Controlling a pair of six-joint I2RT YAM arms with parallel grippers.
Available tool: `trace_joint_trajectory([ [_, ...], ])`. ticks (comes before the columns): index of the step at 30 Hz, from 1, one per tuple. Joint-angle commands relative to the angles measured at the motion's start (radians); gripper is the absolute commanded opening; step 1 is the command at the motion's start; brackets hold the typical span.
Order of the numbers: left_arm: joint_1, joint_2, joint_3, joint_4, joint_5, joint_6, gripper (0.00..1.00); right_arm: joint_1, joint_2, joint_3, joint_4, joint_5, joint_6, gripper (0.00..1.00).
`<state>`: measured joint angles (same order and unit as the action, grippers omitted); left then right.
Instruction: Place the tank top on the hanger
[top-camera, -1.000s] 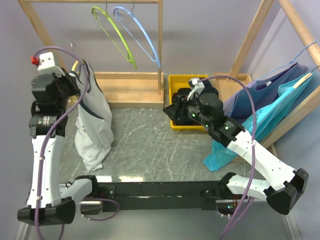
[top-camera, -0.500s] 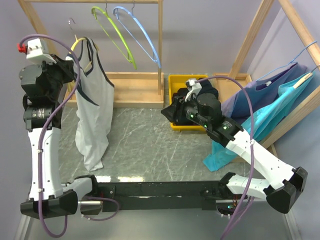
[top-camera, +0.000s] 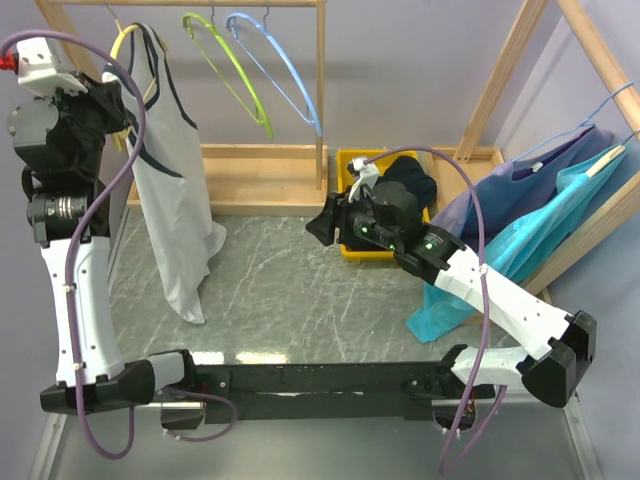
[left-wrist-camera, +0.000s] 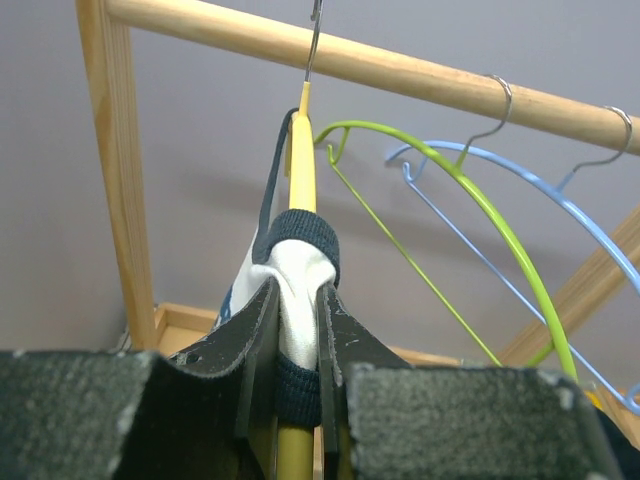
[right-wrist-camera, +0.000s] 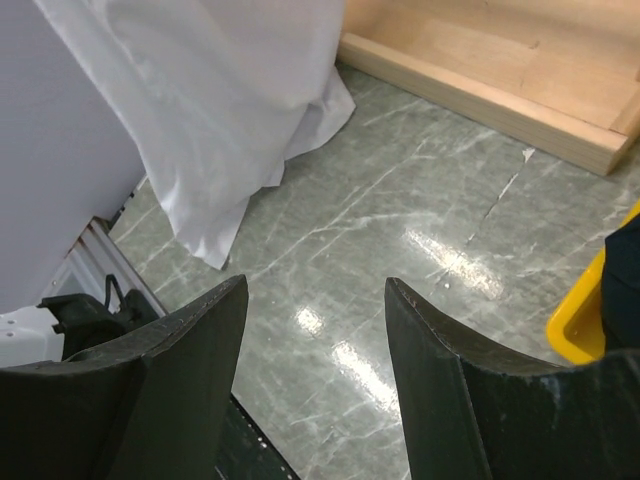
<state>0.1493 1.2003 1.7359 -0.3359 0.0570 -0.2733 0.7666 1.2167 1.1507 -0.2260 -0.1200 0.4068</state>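
The white tank top (top-camera: 172, 190) with navy trim hangs on the yellow hanger (top-camera: 127, 38) at the left end of the wooden rail (top-camera: 200, 3). My left gripper (top-camera: 112, 90) is raised beside it and shut on the tank top's strap (left-wrist-camera: 297, 265) and the yellow hanger's arm (left-wrist-camera: 301, 160). The hanger's metal hook (left-wrist-camera: 313, 40) reaches up to the rail (left-wrist-camera: 420, 75); whether it rests on it I cannot tell. My right gripper (top-camera: 322, 227) is open and empty, well above the table near the yellow bin. The tank top's hem (right-wrist-camera: 215, 110) shows in the right wrist view.
A lime-green hanger (top-camera: 225, 70) and a light-blue hanger (top-camera: 280, 70) hang on the same rail. A yellow bin (top-camera: 352, 165) holds a black garment (top-camera: 408, 180). Blue and teal garments (top-camera: 530, 225) hang on the right rack. The rack's wooden base (top-camera: 265, 180) borders the marble table (top-camera: 290, 300).
My left arm has lifted the hanger and tank top up and to the far left, to the rail. My right gripper has moved left, away from the bin.
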Motion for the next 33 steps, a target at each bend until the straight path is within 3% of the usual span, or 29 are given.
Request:
trace_joint_trajectory([
  [1, 0.027, 0.042, 0.102, 0.124, 0.012, 0.008, 0.01, 0.013, 0.013, 0.053, 0.017, 0.014, -0.016, 0.65],
  [13, 0.202, 0.146, 0.109, 0.262, 0.193, -0.075, 0.01, 0.033, 0.047, 0.090, -0.001, 0.019, -0.026, 0.65],
  [25, 0.292, 0.266, 0.160, 0.328, 0.328, -0.145, 0.01, 0.053, 0.075, 0.081, 0.011, 0.031, -0.023, 0.65],
  [33, 0.309, 0.248, -0.004, 0.402, 0.363, -0.168, 0.01, 0.056, 0.078, 0.050, 0.028, 0.036, -0.017, 0.65],
])
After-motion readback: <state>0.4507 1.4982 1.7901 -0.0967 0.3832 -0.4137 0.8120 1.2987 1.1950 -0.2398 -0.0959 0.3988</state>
